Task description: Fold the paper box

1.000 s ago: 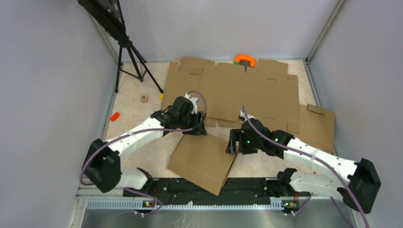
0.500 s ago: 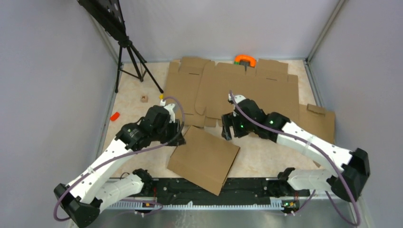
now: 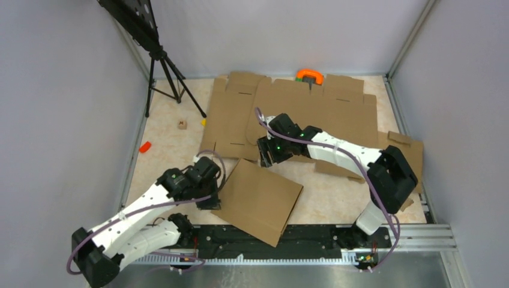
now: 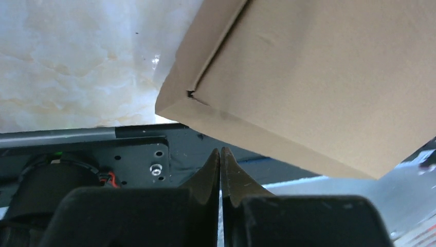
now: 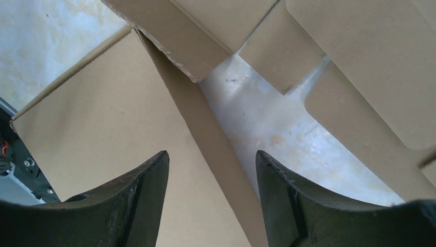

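Here the left jaws are pressed together with nothing between them, tips just short of the left corner of the paper box (image 4: 308,77). The right jaws stand well apart, hovering over the box's far edge, where a narrow side wall meets the flaps of the cardboard blanks (image 3: 300,114). The box lies low on the desk (image 3: 174,156), its near corner overhanging the black base rail (image 3: 312,237). Bare desk lies left of it and along its right edge.

Robot lab cell: grey panel walls (image 3: 60,120), tripod (image 3: 163,69).
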Action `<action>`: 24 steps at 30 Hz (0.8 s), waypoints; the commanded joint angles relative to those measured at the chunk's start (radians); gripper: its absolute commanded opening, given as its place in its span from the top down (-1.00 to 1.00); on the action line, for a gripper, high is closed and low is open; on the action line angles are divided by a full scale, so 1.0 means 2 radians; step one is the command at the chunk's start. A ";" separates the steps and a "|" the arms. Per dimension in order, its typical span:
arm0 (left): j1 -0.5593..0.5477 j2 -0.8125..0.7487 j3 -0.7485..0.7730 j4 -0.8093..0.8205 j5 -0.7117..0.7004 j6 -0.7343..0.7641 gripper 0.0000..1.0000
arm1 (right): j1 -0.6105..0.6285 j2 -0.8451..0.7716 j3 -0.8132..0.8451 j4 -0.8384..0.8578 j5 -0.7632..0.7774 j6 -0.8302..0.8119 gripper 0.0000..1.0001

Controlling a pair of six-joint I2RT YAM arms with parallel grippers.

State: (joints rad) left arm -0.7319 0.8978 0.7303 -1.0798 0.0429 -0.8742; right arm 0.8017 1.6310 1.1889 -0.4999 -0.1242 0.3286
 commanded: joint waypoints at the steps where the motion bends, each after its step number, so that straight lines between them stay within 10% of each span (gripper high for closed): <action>1: -0.007 -0.078 -0.061 0.045 -0.052 -0.143 1.00 | -0.004 0.022 0.029 0.049 -0.037 -0.011 -0.26; 5: -0.010 -0.122 -0.105 0.039 -0.089 -0.259 1.00 | -0.005 0.028 0.014 0.083 -0.049 -0.013 -0.38; 13: -0.010 -0.021 -0.095 0.083 -0.108 -0.241 1.00 | -0.005 0.059 0.003 0.124 -0.149 -0.022 -0.69; 24: -0.010 -0.040 -0.118 0.110 -0.135 -0.221 1.00 | -0.005 0.116 0.010 0.116 -0.168 -0.036 -0.36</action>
State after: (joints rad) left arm -0.7490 0.8135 0.4953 -0.9417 -0.1726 -1.3380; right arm 0.7868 1.8370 1.1988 -0.2802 -0.4137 0.2813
